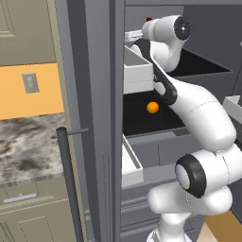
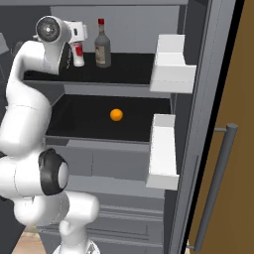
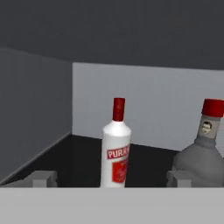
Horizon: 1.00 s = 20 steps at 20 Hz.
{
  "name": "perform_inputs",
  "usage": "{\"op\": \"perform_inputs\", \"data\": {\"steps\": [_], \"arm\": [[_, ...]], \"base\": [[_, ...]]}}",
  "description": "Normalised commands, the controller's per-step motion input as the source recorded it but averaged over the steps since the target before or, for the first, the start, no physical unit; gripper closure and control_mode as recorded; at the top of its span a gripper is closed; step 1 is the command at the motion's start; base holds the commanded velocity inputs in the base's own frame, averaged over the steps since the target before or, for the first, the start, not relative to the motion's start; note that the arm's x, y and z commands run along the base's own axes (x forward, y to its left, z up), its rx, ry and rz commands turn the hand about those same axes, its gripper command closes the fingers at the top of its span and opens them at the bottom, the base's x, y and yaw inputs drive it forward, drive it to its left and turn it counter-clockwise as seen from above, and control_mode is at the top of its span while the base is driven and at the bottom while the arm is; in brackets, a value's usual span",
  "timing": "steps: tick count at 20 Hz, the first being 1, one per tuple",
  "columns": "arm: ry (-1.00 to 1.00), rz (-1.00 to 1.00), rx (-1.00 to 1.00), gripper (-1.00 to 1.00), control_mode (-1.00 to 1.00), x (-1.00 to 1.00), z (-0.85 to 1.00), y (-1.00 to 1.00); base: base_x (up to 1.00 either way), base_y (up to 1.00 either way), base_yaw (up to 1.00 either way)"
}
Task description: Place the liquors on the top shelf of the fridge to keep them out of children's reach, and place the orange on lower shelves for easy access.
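Fridge (image 2: 198, 149) first: you see its tall grey body standing open before the base, door swung out to the right in the right base view, with white door bins (image 2: 168, 64) and a long dark bar handle (image 2: 218, 183) on it. Inside, the top shelf (image 2: 129, 72) is a flat black panel, and the lower shelf (image 2: 99, 126) sits beneath it, with grey drawers (image 2: 109, 166) below that.

Your arm reaches up from the base into the top shelf level, the hand at the shelf's left end in the right base view.

On the top shelf stand two liquors, both upright. The grey-brown bottle (image 2: 102, 47) with a red cap stands further right, apart from the hand. The white bottle (image 3: 117, 146) with a red cap and red label stands just in front of the hand; in the hand view it sits between the fingers' line, a little beyond them.

The fingers (image 3: 43, 178) are spread wide, one tip on each side of the hand view, and they pinch nothing; the white bottle is free.

The orange (image 2: 116, 114) rests alone on the lower shelf, near its middle, well apart from the bottles.
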Motion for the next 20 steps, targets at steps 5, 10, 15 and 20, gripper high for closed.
{"op": "perform_inputs", "data": {"steps": [5, 10, 15, 20], "arm": [[0.0, -0.03, 0.0, -1.0, -1.0, -0.97, -0.19, -0.41], [0.0, -0.05, 0.0, -1.0, -1.0, -1.0, -0.02, -0.6], [0.0, -0.03, 0.0, -1.0, -1.0, -1.0, -0.1, -0.52], [0.01, 0.0, -0.03, -1.0, -1.0, -1.0, -0.5, -0.3]], "base": [[0.0, 0.0, 0.0], [0.0, 0.0, 0.0], [0.0, 0.0, 0.0], [0.0, 0.0, 0.0]]}}
